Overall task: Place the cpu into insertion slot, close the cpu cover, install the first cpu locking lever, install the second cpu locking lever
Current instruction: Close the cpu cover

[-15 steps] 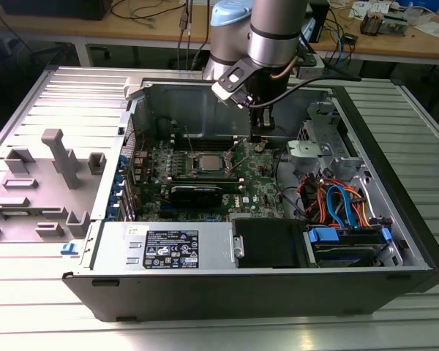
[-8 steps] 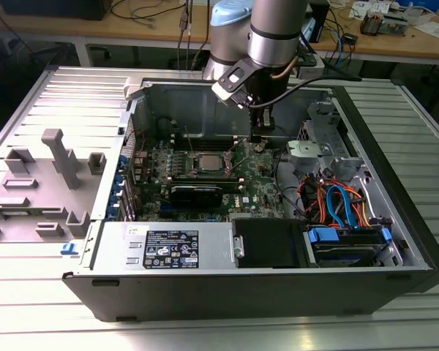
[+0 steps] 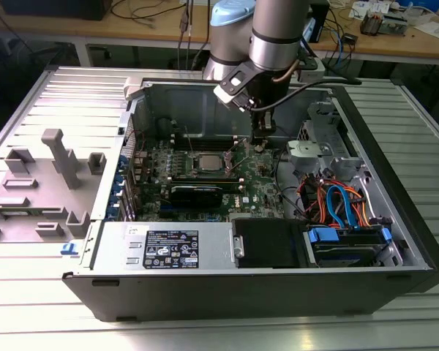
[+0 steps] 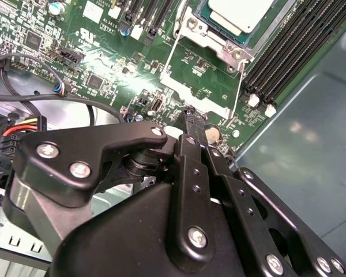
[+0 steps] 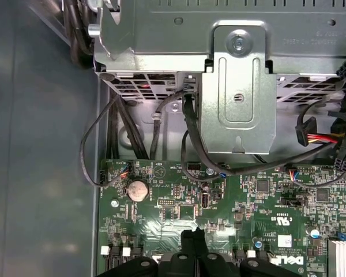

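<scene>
Exterior view: an open computer case (image 3: 205, 296) lies on its side on a slatted metal table (image 3: 36, 300). This turns the motherboard (image 3: 256, 191) face up, where the arm (image 3: 278, 44) can reach it from above. The arm reaches down into the case. Its gripper (image 3: 257, 142) hangs low over the board, close to the socket area, on the exterior view's right of it. The cpu (image 3: 207, 162) lies flat near the middle of the board, silvery top upward.

In the second wrist view, the cpu (image 4: 242, 12) sits square in the insertion slot (image 4: 219, 41), beside long black memory slots (image 4: 288, 52). Placing the chip looks done. The cpu cover (image 4: 197, 96) appears to stand raised on its hinge, tilted up off the chip, with green board showing through its window. I judge it not yet closed.

The gripper (image 4: 190, 118) has its two fingers (image 4: 190, 135) pressed together into one narrow tip, with nothing visible between them. That tip is just beside the cover's free edge. Whether it touches, I cannot tell. Joined fingers probably serve as a blunt pusher here, not a clamp.

In the first wrist view, the same joined tip (image 5: 191, 236) points over the board. A round coin battery (image 5: 137, 189) and a grey metal bracket (image 5: 236, 86) trailing cables lie beyond it.
</scene>
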`<state>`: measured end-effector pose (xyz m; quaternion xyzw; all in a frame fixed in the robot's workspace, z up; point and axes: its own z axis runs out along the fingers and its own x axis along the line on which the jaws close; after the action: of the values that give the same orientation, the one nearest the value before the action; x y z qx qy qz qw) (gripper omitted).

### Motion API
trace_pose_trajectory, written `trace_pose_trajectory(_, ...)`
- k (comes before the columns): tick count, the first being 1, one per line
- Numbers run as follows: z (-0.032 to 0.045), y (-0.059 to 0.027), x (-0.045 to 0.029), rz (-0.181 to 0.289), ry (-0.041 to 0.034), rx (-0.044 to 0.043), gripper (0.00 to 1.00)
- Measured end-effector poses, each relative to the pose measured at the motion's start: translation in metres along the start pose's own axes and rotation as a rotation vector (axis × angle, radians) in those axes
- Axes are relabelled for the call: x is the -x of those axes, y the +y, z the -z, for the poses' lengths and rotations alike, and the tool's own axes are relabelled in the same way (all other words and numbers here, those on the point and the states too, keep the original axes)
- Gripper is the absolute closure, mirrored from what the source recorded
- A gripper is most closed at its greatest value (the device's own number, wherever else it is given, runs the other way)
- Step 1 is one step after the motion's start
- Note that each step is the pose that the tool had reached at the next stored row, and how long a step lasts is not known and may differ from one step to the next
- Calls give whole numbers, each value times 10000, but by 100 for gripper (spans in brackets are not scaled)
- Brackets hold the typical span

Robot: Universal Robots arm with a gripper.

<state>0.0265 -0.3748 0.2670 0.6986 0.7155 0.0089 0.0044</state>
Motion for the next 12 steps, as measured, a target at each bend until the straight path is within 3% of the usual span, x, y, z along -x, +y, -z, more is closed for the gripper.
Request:
trace_pose_trajectory(6, -43, 43, -9, 0, 3, -52, 89)
trace_pose_trajectory(9, -75, 66, -8, -1, 5, -157, 89)
trace_pose_trajectory(12, -123, 67, -8, -2, 5, -161, 89)
